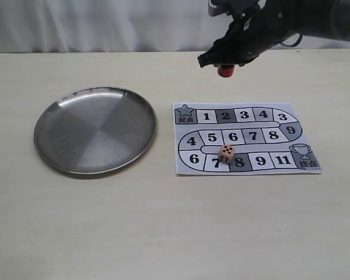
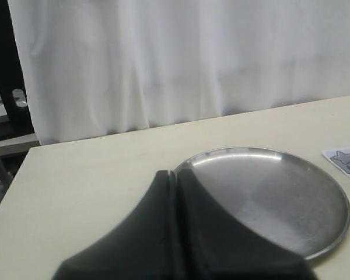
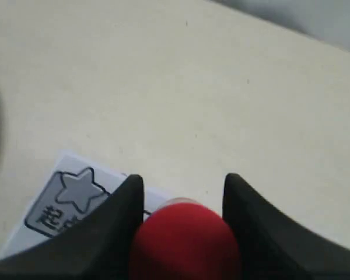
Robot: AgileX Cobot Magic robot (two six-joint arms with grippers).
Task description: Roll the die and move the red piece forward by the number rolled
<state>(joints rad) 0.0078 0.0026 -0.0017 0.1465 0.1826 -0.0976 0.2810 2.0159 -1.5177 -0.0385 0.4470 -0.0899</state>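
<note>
The red piece [image 1: 224,71] hangs in the air above the table, behind the paper game board [image 1: 245,139], held between the black fingers of my right gripper [image 1: 223,63]. In the right wrist view the red piece [image 3: 185,240] fills the gap between the two fingers [image 3: 119,216], with the board's star square [image 3: 76,189] below. The tan die [image 1: 226,154] rests on the board's bottom row, between squares 7 and 8, showing dark pips. My left gripper [image 2: 175,175] is shut with nothing in it, well above the table and away from the steel plate [image 2: 315,198].
A round steel plate [image 1: 64,111] lies left of the board. A white curtain [image 1: 105,23] closes off the far side of the table. Bare table top lies in front of the plate and board.
</note>
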